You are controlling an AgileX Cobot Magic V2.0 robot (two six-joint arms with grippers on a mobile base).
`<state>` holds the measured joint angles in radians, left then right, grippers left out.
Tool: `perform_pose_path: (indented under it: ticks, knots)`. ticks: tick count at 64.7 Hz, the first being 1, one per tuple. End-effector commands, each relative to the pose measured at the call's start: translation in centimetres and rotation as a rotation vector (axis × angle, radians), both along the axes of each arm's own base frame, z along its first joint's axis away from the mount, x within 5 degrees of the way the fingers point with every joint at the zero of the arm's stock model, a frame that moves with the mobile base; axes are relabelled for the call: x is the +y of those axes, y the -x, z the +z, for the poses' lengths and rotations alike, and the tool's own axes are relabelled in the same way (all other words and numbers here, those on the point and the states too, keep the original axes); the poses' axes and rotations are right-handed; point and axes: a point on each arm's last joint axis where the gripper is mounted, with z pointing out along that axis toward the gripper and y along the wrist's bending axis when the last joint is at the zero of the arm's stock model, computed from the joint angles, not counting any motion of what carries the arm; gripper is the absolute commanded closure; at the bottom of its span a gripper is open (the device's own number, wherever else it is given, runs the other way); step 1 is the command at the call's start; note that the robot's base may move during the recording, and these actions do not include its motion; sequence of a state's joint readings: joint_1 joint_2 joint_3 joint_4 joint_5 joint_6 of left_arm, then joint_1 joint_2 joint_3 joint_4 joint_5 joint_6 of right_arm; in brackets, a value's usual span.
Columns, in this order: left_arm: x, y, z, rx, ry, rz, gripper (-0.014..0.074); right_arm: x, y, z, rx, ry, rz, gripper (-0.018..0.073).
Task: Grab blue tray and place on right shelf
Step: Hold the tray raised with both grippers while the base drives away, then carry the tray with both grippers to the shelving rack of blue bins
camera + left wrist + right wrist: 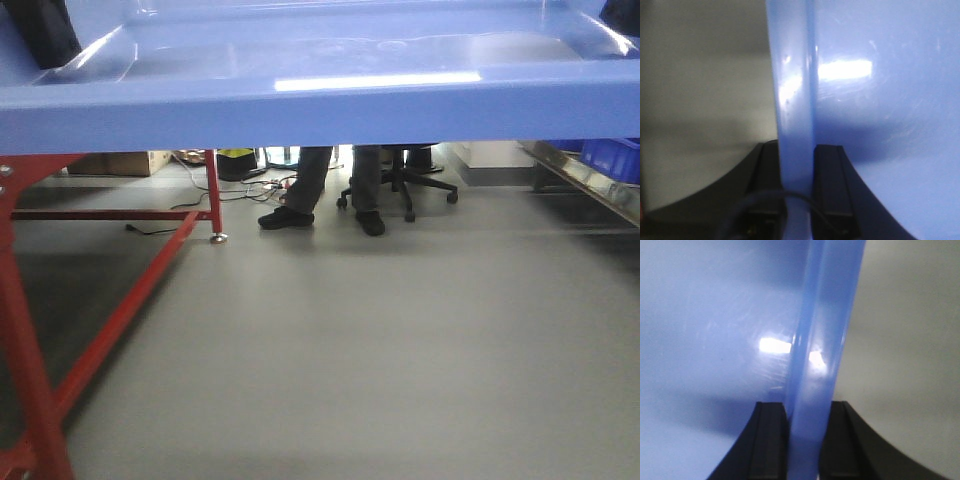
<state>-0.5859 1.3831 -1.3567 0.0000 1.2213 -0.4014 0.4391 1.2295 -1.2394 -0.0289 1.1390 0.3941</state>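
Two wrist views show you left gripper (797,155) and right gripper (805,407) clamping the blue tray (320,108); only the front view shows the right shelf (590,187).

I am finding no readable text, label, brand, number or sign in any view. I am seeing only glare on the blue tray (300,110), and the cardboard box (110,163) far behind is showing too blurred to read.
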Motion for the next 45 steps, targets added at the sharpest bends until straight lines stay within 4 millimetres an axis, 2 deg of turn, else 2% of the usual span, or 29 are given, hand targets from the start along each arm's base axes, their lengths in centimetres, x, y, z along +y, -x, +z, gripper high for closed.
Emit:
perform_pose_path:
  ticks: [1,45]
  knots:
    - [0.94,1.28,1.11,0.027,-0.061,-0.017,0.0645,-0.37,0.25,1.80,-0.117,-0.006,0.018,0.0505]
    - [0.83,1.35,1.11,0.034,-0.049,-0.019,0.0645,-0.37,0.25,1.81,-0.118,-0.007,0.018,0.0505]
